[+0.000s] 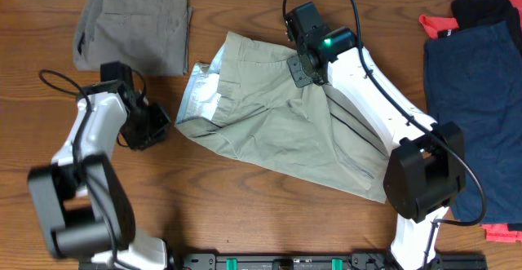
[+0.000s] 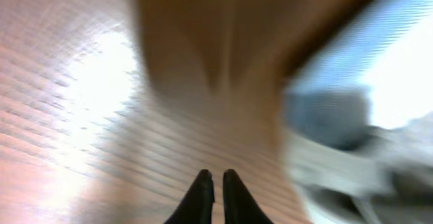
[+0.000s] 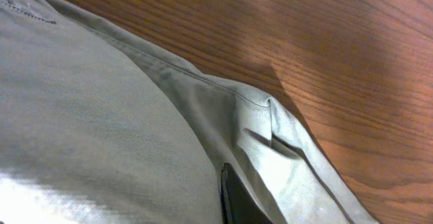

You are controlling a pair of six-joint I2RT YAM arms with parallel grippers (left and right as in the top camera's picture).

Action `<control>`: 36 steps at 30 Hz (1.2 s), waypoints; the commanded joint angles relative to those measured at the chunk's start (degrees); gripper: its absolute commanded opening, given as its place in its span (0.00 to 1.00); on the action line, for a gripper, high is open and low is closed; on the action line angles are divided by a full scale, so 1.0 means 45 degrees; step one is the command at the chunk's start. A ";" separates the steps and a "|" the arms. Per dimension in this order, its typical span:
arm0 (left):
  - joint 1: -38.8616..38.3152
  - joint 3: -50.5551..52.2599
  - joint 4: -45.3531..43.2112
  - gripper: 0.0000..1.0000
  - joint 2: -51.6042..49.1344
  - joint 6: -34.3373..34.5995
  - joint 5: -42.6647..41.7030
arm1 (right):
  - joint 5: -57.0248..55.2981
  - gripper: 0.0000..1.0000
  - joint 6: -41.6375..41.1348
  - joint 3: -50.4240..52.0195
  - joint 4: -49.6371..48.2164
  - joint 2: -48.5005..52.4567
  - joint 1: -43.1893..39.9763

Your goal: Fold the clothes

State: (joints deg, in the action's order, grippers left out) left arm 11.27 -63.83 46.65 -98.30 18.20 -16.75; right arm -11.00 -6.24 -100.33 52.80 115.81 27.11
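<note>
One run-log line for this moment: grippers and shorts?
left gripper: nearly closed, empty, above table | right gripper: shut on khaki shorts edge | grey-olive pair: folded

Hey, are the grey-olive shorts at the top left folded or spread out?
Folded: the grey-olive cotton shorts lie as a compact rectangle with layered edges showing.

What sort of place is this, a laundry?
Probably a robotics lab bench: a left arm and right arm mounted at a wooden table, with khaki shorts and navy shorts laid out, apparently for folding practice.
</note>
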 commanded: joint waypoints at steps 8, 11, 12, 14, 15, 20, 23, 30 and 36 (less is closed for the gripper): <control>-0.1870 -0.0126 -0.1972 0.80 0.1579 -0.0801 -0.1180 | 0.0568 0.01 -0.1282 -0.0267 -0.0330 -0.0170 -0.0612; -0.2409 -0.0126 -0.2618 0.83 0.1103 -0.0801 -0.1161 | 0.0894 0.01 -0.1277 -0.0277 -0.0243 -0.0185 -0.0792; -0.2531 -0.0126 -0.2817 0.84 0.0928 -0.0821 -0.1107 | 0.0947 0.01 -0.1277 -0.0277 -0.0199 -0.0185 -0.0840; -0.2667 -0.0126 -0.3152 0.84 0.0525 -0.0957 -0.0869 | 0.0971 0.01 -0.1268 -0.0277 -0.0063 -0.0185 -0.0860; -0.2667 -0.0126 -0.3259 0.85 0.0350 -0.1001 -0.0729 | 0.0967 0.01 -0.1209 -0.0277 0.0010 -0.0185 -0.0855; -0.2662 -0.0126 -0.3798 0.85 -0.0636 -0.1972 -0.0738 | 0.0976 0.01 -0.1175 -0.0277 0.0131 -0.0185 -0.0869; -0.2657 -0.0126 -0.4031 0.85 -0.1161 -0.2628 -0.0743 | 0.0976 0.01 -0.1175 -0.0277 0.0131 -0.0185 -0.0865; -0.2667 -0.0126 -0.4240 0.85 -0.1447 -0.3177 -0.1103 | 0.0976 0.01 -0.1180 -0.0277 0.0131 -0.0185 -0.0845; -0.2667 -0.0117 -0.3633 0.77 -0.1447 -0.3512 -0.1477 | 0.0976 0.02 -0.1175 -0.0277 0.0146 -0.0185 -0.0855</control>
State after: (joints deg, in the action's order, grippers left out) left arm -0.82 -63.88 29.15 -104.49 4.69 -22.24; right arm -6.39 -10.55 -100.33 53.28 115.81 23.75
